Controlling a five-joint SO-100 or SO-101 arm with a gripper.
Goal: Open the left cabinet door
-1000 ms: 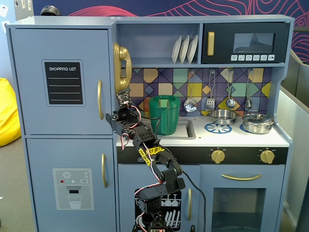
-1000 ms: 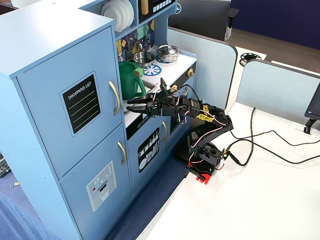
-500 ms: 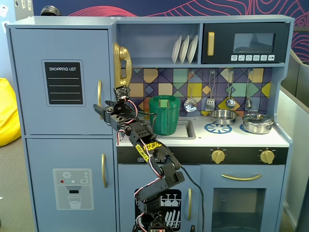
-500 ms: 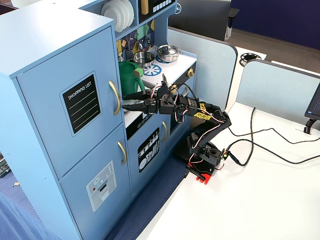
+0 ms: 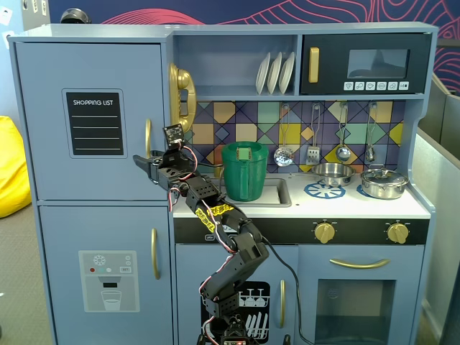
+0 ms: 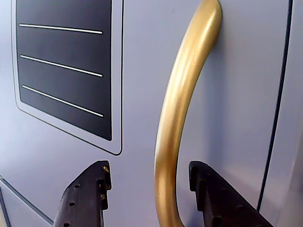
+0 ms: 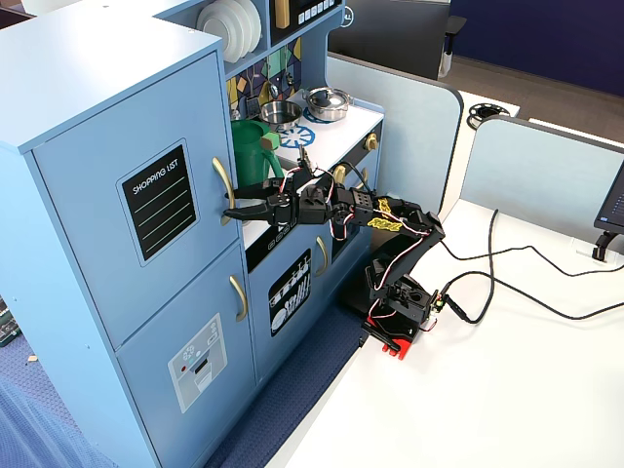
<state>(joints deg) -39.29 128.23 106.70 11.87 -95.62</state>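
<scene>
The left cabinet door point(image 5: 50, 122) is pale blue with a black "SHOPPING LIST" panel point(image 5: 95, 123) and a curved gold handle point(image 5: 148, 136). It sits flush with the cabinet, closed, in both fixed views point(image 7: 88, 185). My gripper point(image 5: 141, 164) is open at the lower part of the handle. In the wrist view the handle point(image 6: 180, 104) runs down between my two black fingers, with one fingertip point(image 6: 97, 182) to its left and the other to its right. My gripper point(image 6: 149, 171) does not grip it. From the side, my gripper point(image 7: 234, 212) reaches level towards the handle point(image 7: 224, 185).
Below is the blue door with the ice/water dispenser panel point(image 5: 108, 280). A green pitcher point(image 5: 244, 171) stands in the sink just right of my arm, and a gold toy phone point(image 5: 183, 90) hangs above it. My base point(image 7: 395, 312) sits on the white table with cables point(image 7: 526, 292).
</scene>
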